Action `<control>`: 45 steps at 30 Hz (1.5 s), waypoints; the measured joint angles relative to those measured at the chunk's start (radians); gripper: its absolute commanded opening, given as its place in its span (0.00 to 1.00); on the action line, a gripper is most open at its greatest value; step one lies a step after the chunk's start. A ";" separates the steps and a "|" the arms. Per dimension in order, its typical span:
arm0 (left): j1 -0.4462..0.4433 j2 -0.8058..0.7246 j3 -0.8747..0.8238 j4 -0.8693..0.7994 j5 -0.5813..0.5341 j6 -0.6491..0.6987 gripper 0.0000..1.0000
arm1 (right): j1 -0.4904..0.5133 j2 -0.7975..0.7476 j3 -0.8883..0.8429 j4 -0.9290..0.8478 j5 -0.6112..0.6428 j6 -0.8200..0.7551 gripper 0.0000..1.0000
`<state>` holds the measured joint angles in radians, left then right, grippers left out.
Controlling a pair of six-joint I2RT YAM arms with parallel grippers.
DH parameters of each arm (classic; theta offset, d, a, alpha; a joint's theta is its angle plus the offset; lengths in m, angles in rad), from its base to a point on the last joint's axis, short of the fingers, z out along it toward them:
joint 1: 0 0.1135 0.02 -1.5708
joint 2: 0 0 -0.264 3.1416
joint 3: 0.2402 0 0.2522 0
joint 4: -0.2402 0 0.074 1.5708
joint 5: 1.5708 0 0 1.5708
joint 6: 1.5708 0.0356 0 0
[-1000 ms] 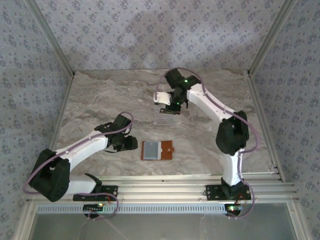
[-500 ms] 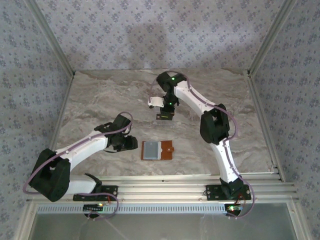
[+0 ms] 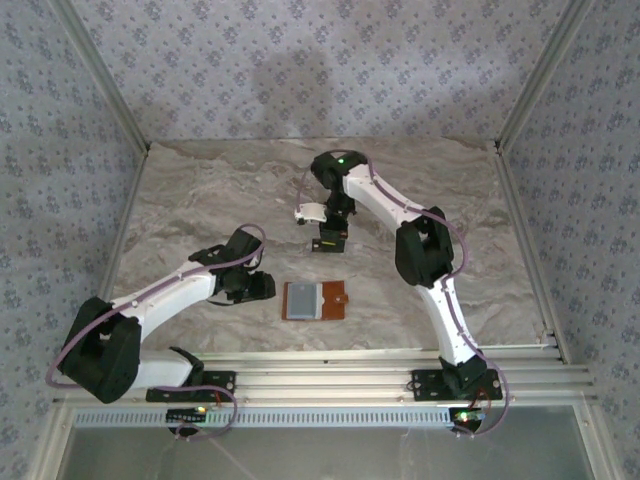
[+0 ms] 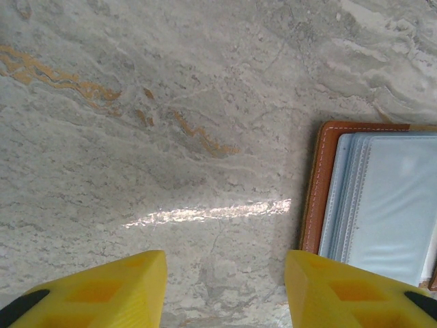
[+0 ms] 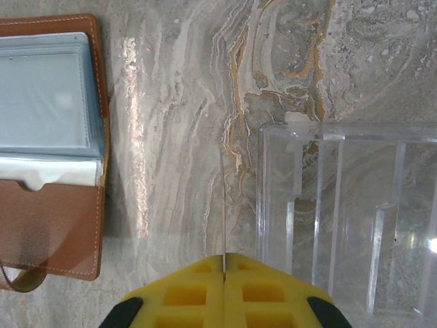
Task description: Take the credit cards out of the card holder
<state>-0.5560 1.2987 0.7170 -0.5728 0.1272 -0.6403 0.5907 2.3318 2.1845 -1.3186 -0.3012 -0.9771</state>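
Right gripper (image 5: 223, 263) side first: clamped tight on a thin card (image 5: 222, 205), seen edge-on. Moving down over the table (image 5: 171, 102) between the holder (image 5: 51, 219) and a clear rack (image 5: 341, 219), closer to the rack. As for the holder, lying open and flat, grey-blue sleeves up, brown flap with tab beside them, with a bit of white peeking from a pocket. Over at the left gripper (image 4: 225, 273): half open, gripping nothing, hovering just beside the holder's stitched edge.
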 measured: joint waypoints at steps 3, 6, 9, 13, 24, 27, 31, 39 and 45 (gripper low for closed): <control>0.000 0.000 0.000 -0.002 0.000 0.000 0.49 | 0.000 0.000 0.039 -0.006 0.002 0.000 0.00; 0.000 0.000 0.000 -0.003 0.000 0.000 0.49 | 0.000 -0.009 0.048 0.008 0.020 0.002 0.00; 0.000 0.000 0.000 -0.003 0.000 0.000 0.49 | 0.000 -0.021 0.048 0.023 0.043 0.005 0.00; 0.001 0.000 0.000 -0.003 0.000 0.000 0.49 | 0.000 -0.024 0.053 0.047 0.079 0.006 0.00; 0.006 0.000 0.000 -0.008 -0.001 0.001 0.49 | 0.000 0.016 0.060 0.072 0.102 0.008 0.00; 0.006 0.000 0.002 -0.011 -0.001 0.001 0.49 | 0.000 0.027 0.060 0.064 0.088 0.008 0.00; 0.006 0.000 0.007 -0.015 0.000 0.002 0.49 | 0.001 0.036 0.060 0.048 0.071 0.006 0.00; 0.006 0.015 0.023 -0.031 -0.001 0.005 0.49 | 0.001 0.069 0.061 0.043 0.050 0.003 0.14; 0.014 0.031 0.033 -0.039 -0.001 0.012 0.50 | 0.001 0.087 0.082 0.055 0.055 0.002 0.28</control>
<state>-0.5415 1.3293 0.7498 -0.6113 0.1261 -0.6285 0.5915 2.4184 2.2665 -1.2633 -0.2462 -0.9756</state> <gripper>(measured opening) 0.495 0.256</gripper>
